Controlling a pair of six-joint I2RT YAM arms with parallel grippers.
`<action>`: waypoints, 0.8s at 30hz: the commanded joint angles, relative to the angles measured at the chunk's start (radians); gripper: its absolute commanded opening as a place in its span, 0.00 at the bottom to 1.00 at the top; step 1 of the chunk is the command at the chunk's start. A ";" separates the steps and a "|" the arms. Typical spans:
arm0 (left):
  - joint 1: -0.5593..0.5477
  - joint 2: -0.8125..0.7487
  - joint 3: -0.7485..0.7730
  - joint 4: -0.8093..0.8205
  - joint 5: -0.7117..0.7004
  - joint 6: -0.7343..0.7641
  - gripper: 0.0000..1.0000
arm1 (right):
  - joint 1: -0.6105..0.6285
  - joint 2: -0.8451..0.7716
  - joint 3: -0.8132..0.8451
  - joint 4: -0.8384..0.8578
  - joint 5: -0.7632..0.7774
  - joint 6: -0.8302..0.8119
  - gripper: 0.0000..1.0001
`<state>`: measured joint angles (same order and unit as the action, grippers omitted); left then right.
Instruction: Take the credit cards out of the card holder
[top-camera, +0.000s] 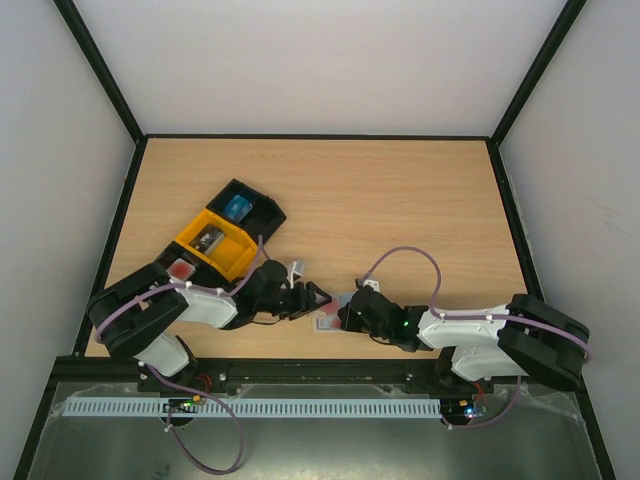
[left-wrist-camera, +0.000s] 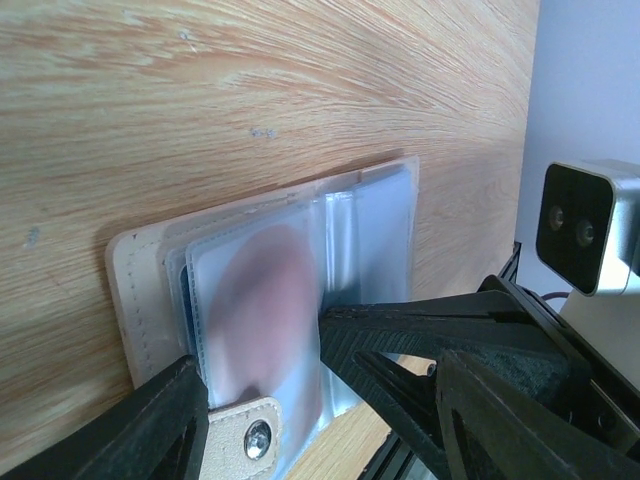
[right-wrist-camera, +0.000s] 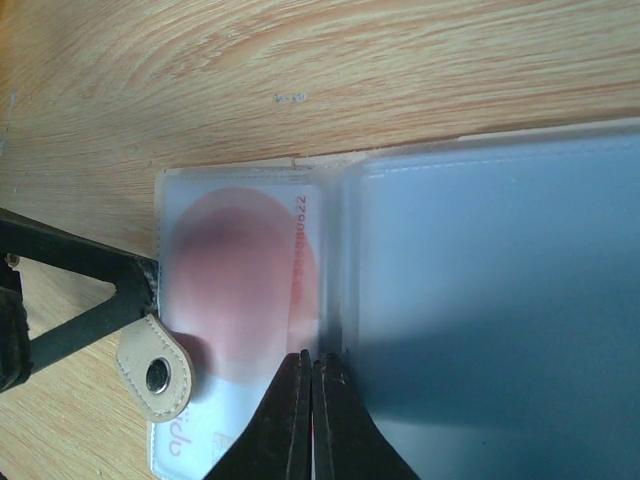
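Observation:
The card holder (top-camera: 328, 320) lies open on the wood near the table's front edge, a pale blue-grey wallet of clear sleeves (left-wrist-camera: 365, 225) (right-wrist-camera: 480, 250) with a beige snap tab (left-wrist-camera: 245, 435) (right-wrist-camera: 155, 372). A red credit card (right-wrist-camera: 240, 270) (left-wrist-camera: 260, 300) shows blurred through the sleeve by the tab. My right gripper (right-wrist-camera: 312, 358) (top-camera: 346, 314) is shut at that sleeve's edge beside the fold, with a thin red sliver between its fingers. My left gripper (left-wrist-camera: 318, 365) (top-camera: 316, 297) is open, its fingers on either side of the tab end, one finger (right-wrist-camera: 85, 300) touching the wallet's edge.
Black-and-yellow compartment trays (top-camera: 225, 238) stand at the left, one holding a bright blue item (top-camera: 238, 207). A small red thing (top-camera: 180, 268) lies by the left arm. The table's front rail (top-camera: 320, 372) is close to both grippers. The right wrist's camera (left-wrist-camera: 590, 225) is close by.

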<state>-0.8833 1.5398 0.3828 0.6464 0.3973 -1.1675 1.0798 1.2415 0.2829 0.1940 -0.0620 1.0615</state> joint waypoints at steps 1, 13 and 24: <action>-0.011 0.008 0.027 0.032 0.017 -0.003 0.64 | 0.003 0.000 -0.031 -0.061 0.017 -0.004 0.02; -0.023 0.011 0.024 0.077 0.035 -0.023 0.64 | 0.003 -0.027 -0.056 -0.033 0.019 0.014 0.02; -0.053 -0.015 0.050 0.061 0.028 -0.032 0.64 | 0.004 -0.061 -0.067 -0.023 0.034 0.022 0.03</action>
<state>-0.9165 1.5444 0.4000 0.6811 0.4072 -1.1946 1.0798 1.1893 0.2371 0.2115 -0.0559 1.0767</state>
